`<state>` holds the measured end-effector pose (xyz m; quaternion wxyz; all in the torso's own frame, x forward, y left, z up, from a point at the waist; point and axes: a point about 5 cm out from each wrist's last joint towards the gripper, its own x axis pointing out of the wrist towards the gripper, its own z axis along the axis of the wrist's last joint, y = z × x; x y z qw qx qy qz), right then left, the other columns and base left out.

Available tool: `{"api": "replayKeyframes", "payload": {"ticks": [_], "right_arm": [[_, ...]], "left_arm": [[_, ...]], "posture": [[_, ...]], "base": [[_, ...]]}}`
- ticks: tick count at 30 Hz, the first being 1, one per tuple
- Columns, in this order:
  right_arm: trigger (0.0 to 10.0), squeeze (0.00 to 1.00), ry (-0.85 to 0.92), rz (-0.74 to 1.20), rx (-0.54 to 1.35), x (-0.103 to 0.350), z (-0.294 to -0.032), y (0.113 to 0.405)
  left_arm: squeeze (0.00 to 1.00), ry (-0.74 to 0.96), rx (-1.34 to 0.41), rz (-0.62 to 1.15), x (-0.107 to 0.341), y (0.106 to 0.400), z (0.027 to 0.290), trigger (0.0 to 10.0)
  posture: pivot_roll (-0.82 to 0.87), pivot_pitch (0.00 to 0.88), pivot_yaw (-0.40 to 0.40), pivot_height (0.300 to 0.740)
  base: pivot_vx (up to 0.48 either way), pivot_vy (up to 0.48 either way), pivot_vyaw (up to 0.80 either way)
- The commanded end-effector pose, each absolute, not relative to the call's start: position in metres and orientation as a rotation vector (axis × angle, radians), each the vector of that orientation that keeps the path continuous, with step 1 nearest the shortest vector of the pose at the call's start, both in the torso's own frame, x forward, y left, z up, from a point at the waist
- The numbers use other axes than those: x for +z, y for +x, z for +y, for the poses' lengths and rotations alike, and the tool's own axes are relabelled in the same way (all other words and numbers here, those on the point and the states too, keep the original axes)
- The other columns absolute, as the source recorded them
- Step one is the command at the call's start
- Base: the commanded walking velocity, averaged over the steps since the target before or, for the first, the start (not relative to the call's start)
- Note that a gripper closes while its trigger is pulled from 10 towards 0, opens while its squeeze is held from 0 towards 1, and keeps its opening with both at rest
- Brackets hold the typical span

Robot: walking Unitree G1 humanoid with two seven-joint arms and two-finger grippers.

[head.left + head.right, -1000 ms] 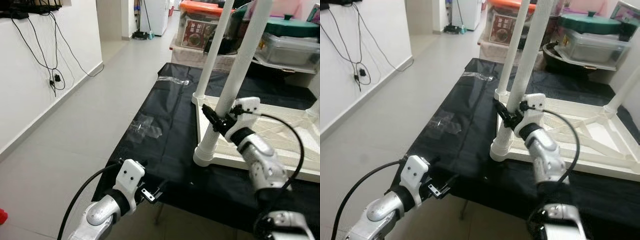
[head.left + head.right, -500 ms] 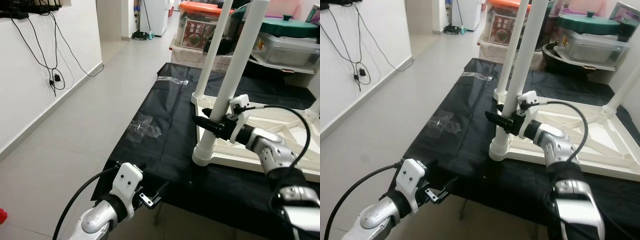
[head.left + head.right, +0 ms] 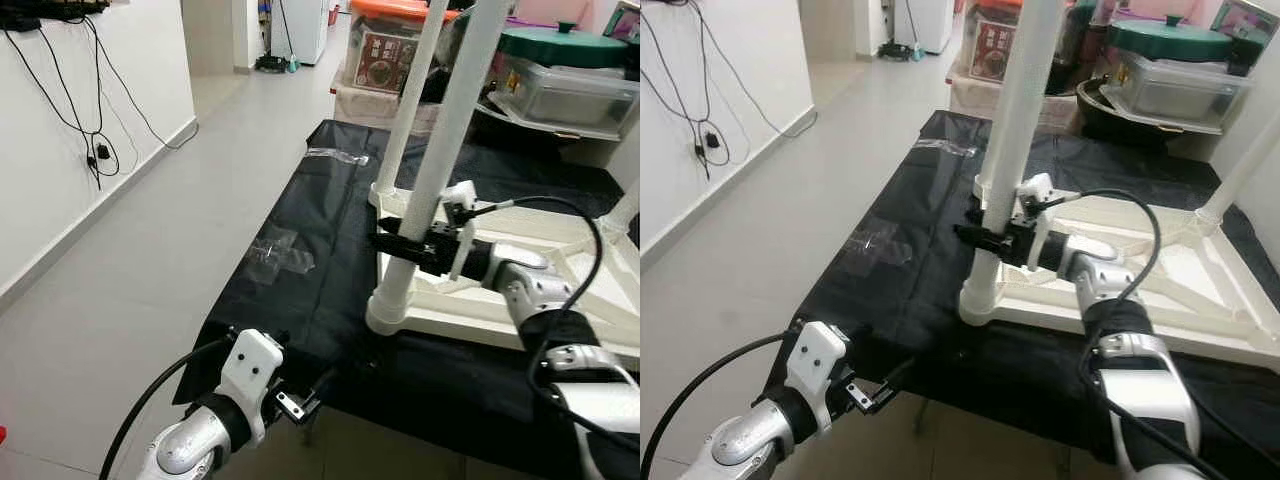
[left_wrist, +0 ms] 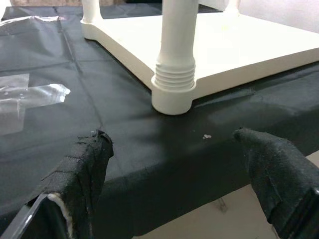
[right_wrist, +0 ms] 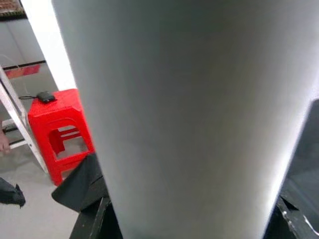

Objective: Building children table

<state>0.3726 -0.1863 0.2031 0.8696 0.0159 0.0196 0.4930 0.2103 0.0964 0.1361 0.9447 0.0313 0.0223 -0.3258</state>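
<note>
left gripper (image 3: pixel 300 400): low, just off the near edge of the black cover (image 3: pixel 310 270), holding nothing. Fingers (image 4: pixel 82 169) spread wide (fabric-wrapped tips in the left wrist view), pointed at the foot of the near leg.

black cover: dark sheet over the work surface, creased, with clear tape patches (image 3: pixel 280 255) stuck on its left part.

near leg (image 3: pixel 430 170): white tube, upright, seated in the near-left corner socket (image 4: pixel 173 92) of the frame; ribbed collar just above the socket.

right gripper (image 3: pixel 405 243): reaches in from the right, level, low on the near leg above the collar. Black fingers closed around the tube (the tube blocks most of the right wrist view).

children table (image 3: pixel 520 300): white, upside down on the black cover, right of centre, underside ribs showing.

second leg (image 3: pixel 410 100): white, upright at the far-left corner, behind the near leg.

third leg (image 3: pixel 1240 170): at the far right, leaning.

storage boxes (image 3: pixel 560 75): beyond the table, clear bins, one orange lid, one green.

floor (image 3: pixel 120 250): pale tiles to the left, white wall with hanging cables (image 3: pixel 95 110).

red stool (image 5: pixel 62 132): on the floor, seen past the tube from the right wrist.
</note>
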Motion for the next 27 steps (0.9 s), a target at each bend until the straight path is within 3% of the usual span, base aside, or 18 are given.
{"api": "replayKeyframes", "payload": {"ticks": [1, 4, 8, 9, 11, 12, 14, 15, 16, 20, 23, 24, 25, 26, 27], "right_arm": [[0.0, 0.0, 0.046, 0.068, 1.018, 0.193, -0.179, 0.372], [0.0, 0.0, 0.04, 0.009, 0.88, 0.194, -0.184, 0.374], [0.0, 0.0, -0.013, -0.061, 0.363, 0.191, -0.207, 0.374], [0.0, 0.0, -0.013, -0.061, 0.363, 0.191, -0.207, 0.374], [0.0, 0.0, 0.043, -0.045, 0.015, 0.183, -0.217, 0.364], [0.0, 0.0, 0.043, -0.045, 0.015, 0.183, -0.217, 0.364], [0.0, 0.0, 0.09, -0.029, -0.349, 0.175, -0.222, 0.341], [0.0, 0.0, 0.09, -0.029, -0.349, 0.175, -0.222, 0.341], [0.0, 0.0, 0.109, -0.029, -0.474, 0.172, -0.212, 0.329], [0.0, 0.0, 0.125, -0.032, -0.552, 0.17, -0.203, 0.321], [0.0, 0.0, 0.216, 0.029, -0.614, 0.154, -0.164, 0.32], [0.0, 0.0, 0.216, 0.029, -0.614, 0.154, -0.164, 0.32], [4.2, 0.0, 0.235, 0.043, -0.608, 0.152, -0.155, 0.321], [4.2, 0.0, 0.235, 0.043, -0.608, 0.152, -0.155, 0.321], [10.0, 0.0, 0.251, 0.04, -0.563, 0.152, -0.147, 0.325]], "left_arm": [[0.0, 0.06, -0.666, 0.057, 0.135, 0.211, 0.096, 10.0], [0.0, 0.056, -0.666, 0.057, 0.134, 0.213, 0.095, 10.0], [0.0, 0.043, -0.67, 0.057, 0.131, 0.222, 0.091, 10.0], [0.0, 0.043, -0.67, 0.057, 0.131, 0.222, 0.091, 10.0], [0.0, 0.049, -0.679, 0.055, 0.13, 0.229, 0.089, 10.0], [0.0, 0.049, -0.679, 0.055, 0.13, 0.229, 0.089, 10.0], [0.0, 0.065, -0.685, 0.053, 0.129, 0.235, 0.087, 10.0], [0.0, 0.065, -0.685, 0.053, 0.129, 0.235, 0.087, 10.0], [0.0, 0.064, -0.68, 0.056, 0.128, 0.238, 0.087, 10.0], [0.0, 0.062, -0.676, 0.061, 0.127, 0.241, 0.086, 10.0], [0.0, 0.083, -0.676, 0.066, 0.123, 0.246, 0.08, 10.0], [0.0, 0.083, -0.676, 0.066, 0.123, 0.246, 0.08, 10.0], [0.0, 0.086, -0.681, 0.066, 0.122, 0.247, 0.078, 10.0], [0.0, 0.086, -0.681, 0.066, 0.122, 0.247, 0.078, 10.0], [0.0, 0.089, -0.688, 0.069, 0.121, 0.248, 0.076, 10.0]], "posture": [[0.18, 0.022, -0.119, 0.74], [0.17, 0.011, -0.116, 0.74], [0.15, 0.0, -0.104, 0.74], [0.15, 0.0, -0.104, 0.74], [0.11, 0.0, -0.078, 0.74], [0.11, 0.0, -0.078, 0.74], [0.1, 0.0, -0.066, 0.74], [0.1, 0.0, -0.066, 0.74], [0.09, 0.0, -0.059, 0.74], [0.09, 0.0, -0.051, 0.74], [0.1, 0.0, -0.063, 0.74], [0.1, 0.0, -0.063, 0.74], [0.1, 0.0, -0.063, 0.74], [0.1, 0.0, -0.063, 0.74], [0.1, 0.0, -0.066, 0.74]], "base": [[0.0, 0.0, 0.0], [0.0, 0.0, 0.0], [0.0, 0.0, 0.0], [0.0, 0.0, 0.0], [0.0, 0.0, 0.0], [0.0, 0.0, 0.0], [0.0, 0.0, 0.0], [0.0, 0.0, 0.0], [0.0, 0.0, 0.0], [0.0, 0.0, 0.0], [0.0, 0.0, 0.0], [0.0, 0.0, 0.0], [0.0, 0.0, 0.0], [0.0, 0.0, 0.0], [0.0, 0.0, 0.0]]}}
